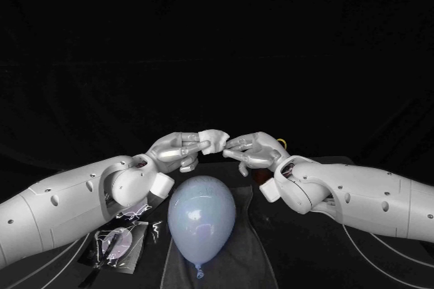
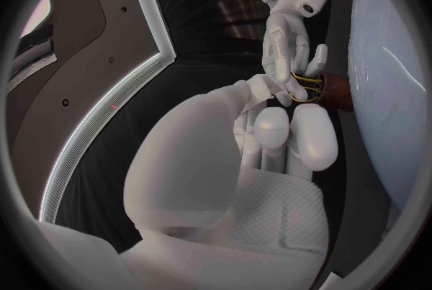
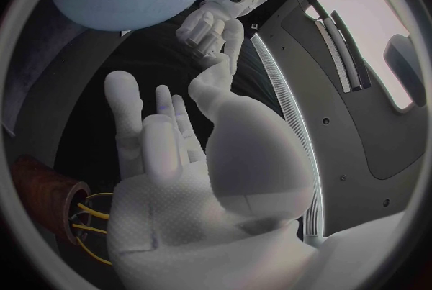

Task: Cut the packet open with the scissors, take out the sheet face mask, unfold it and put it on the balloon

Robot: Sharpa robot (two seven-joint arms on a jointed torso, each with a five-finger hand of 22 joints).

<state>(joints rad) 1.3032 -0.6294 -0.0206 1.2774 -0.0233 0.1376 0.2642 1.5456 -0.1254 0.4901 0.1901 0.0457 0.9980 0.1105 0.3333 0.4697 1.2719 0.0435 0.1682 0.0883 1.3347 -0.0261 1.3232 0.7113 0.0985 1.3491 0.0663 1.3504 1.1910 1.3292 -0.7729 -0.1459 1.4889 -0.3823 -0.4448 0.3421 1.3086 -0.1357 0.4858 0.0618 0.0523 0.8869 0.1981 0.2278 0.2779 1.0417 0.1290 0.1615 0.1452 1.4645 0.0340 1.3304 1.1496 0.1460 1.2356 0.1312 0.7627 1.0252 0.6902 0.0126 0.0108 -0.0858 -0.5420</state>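
Just beyond the balloon's (image 1: 202,217) rounded end, folded white sheet mask (image 1: 215,138) pinched in the left hand (image 1: 179,150), right hand (image 1: 255,150) fingertips touched its other edge, their grip impossible to tell, packet (image 1: 118,244) lay on the desk (image 1: 307,264) beside the balloon.

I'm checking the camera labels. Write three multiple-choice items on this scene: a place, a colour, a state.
1. Where does the packet lie?
A) on the robot's left of the balloon
B) on top of the balloon
C) on the robot's right of the balloon

2. What colour is the balloon?
A) red
B) pale blue
C) green

3. What is the state of the sheet face mask?
A) spread on the balloon
B) bunched, pinched between left hand and right hand
C) inside the packet

1 A: it sits at the balloon's left.
2 B: its skin is pale blue.
3 B: both hands' fingers meet on the white wad.
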